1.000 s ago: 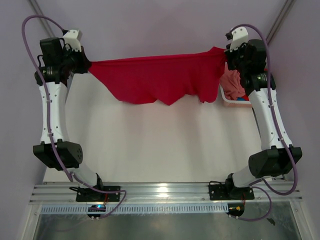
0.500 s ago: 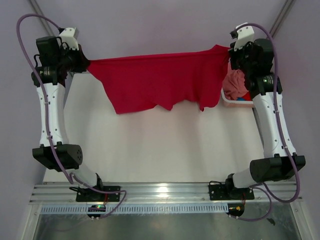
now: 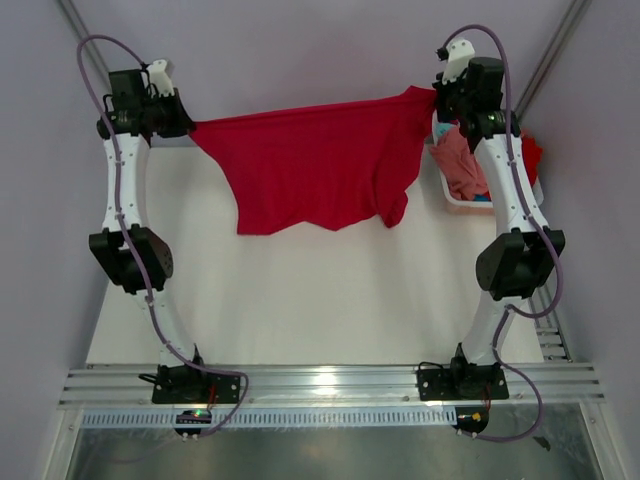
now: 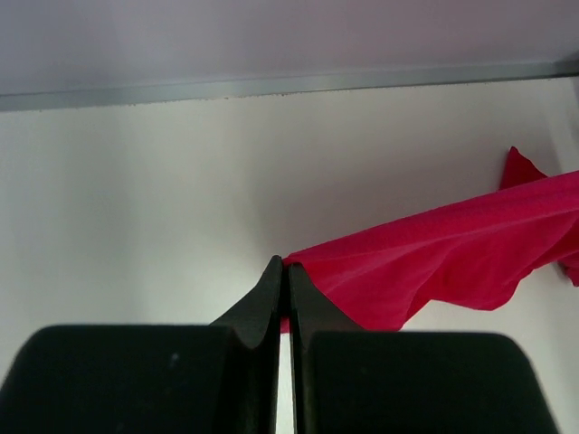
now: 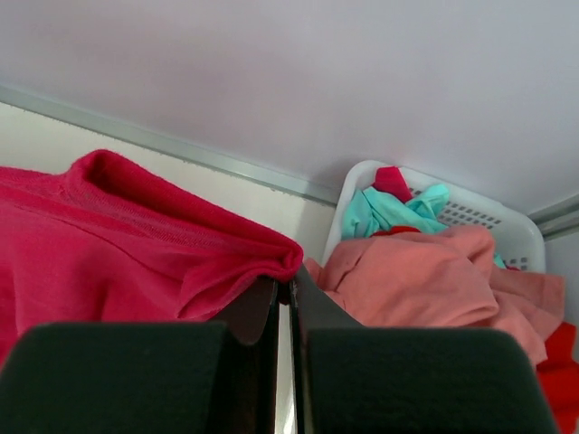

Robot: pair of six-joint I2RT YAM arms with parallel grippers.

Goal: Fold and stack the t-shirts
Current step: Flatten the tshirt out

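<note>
A bright red t-shirt (image 3: pixel 315 165) hangs stretched between my two grippers above the far part of the table. My left gripper (image 3: pixel 188 127) is shut on its left corner; the left wrist view shows the cloth (image 4: pixel 434 262) pinched at the fingertips (image 4: pixel 286 271). My right gripper (image 3: pixel 436 95) is shut on its right corner, and the right wrist view shows the red hem (image 5: pixel 163 226) bunched over the fingertips (image 5: pixel 284 287). A salmon pink shirt (image 5: pixel 425 280) and a teal one (image 5: pixel 389 210) lie in the white basket (image 5: pixel 507 226).
The white plastic basket (image 3: pixel 462 204) stands at the far right, close under my right arm, with more red cloth (image 3: pixel 530 155) over its right side. The white table (image 3: pixel 320 300) stretches toward the arm bases. A wall runs along the far edge.
Both arms have stretched further away toward the far wall and come down. The red shirt has moved with them and its lower edge has swung.
</note>
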